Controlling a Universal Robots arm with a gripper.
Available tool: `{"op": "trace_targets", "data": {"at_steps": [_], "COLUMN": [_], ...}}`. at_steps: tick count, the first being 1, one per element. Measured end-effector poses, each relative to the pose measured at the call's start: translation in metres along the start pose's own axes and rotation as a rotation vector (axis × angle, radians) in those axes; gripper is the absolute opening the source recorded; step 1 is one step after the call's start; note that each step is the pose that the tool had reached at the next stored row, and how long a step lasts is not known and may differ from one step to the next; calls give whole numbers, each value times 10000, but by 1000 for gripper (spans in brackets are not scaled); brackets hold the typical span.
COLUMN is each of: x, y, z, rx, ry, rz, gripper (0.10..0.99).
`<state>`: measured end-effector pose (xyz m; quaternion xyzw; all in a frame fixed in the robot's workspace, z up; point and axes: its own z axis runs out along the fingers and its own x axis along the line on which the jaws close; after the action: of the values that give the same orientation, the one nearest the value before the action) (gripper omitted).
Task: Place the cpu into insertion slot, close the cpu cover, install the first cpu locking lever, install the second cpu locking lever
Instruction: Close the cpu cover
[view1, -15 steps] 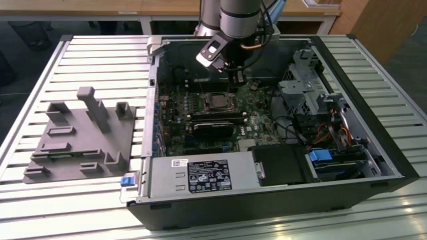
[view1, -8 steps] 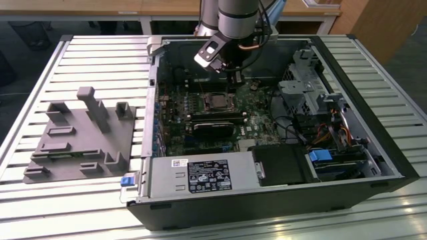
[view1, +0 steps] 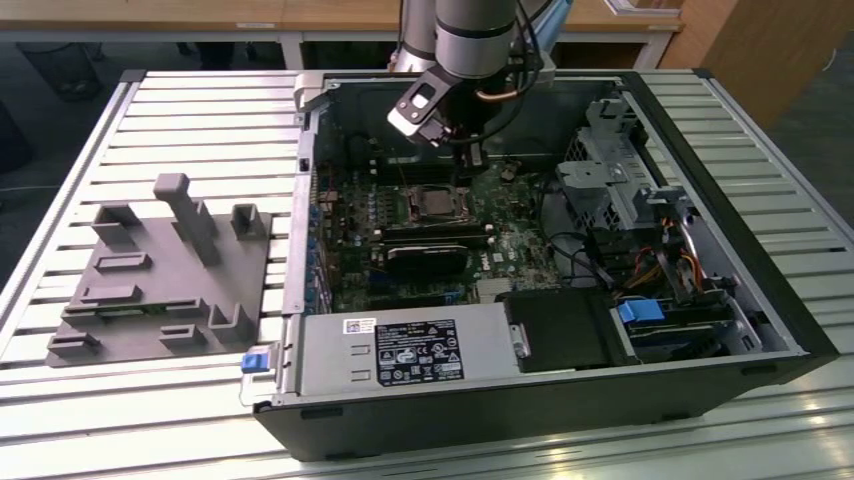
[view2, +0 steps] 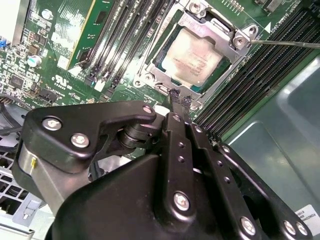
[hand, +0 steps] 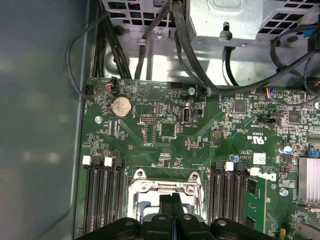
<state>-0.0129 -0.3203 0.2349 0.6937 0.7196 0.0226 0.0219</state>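
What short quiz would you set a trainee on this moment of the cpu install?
1. True or false: the pincer is holding the cpu.
2. The cpu cover is: A lowered around the cpu; B standing upright; C off the board.
3. Fill in: the pincer's fingers are ___.
Key: 1 false; 2 A; 3 shut.

The matte black metal gripper (view2: 177, 100) points at the small square cpu (view2: 192, 59), whose top is pale silvery-grey. The thin metal cpu cover (view2: 205, 21) framing it is bright silver. Beyond the fingertips, the flat motherboard (hand: 150, 100) is dark green, speckled silver. On either side of the gripper, long narrow memory slots (hand: 102, 200) are black with white end clips.
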Motion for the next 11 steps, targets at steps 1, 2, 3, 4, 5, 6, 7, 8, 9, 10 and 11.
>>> {"op": "trace_targets", "data": {"at_steps": [1, 2, 3, 4, 5, 6, 7, 8, 9, 10, 11], "x": [-4, -9, -13, -16, -17, -18, -18, -18, -17, -17, -17], "y": [-2, -5, -8, -14, -22, -32, -44, -56, -68, -77, -83], "z": [1, 3, 5, 7, 8, 9, 11, 13, 16, 21, 27], "rx": [0, 0, 0, -1, -2, -1, -1, 0, 0, -1, -1], "ry": [0, 1, 1, 1, 2, 2, 1, 0, 0, 1, 1], "rz": [0, 0, 1, 1, 1, 0, 0, 1, 0, 1, 0], "gripper": [106, 106, 106, 106, 106, 106, 106, 106, 106, 106, 106]}}
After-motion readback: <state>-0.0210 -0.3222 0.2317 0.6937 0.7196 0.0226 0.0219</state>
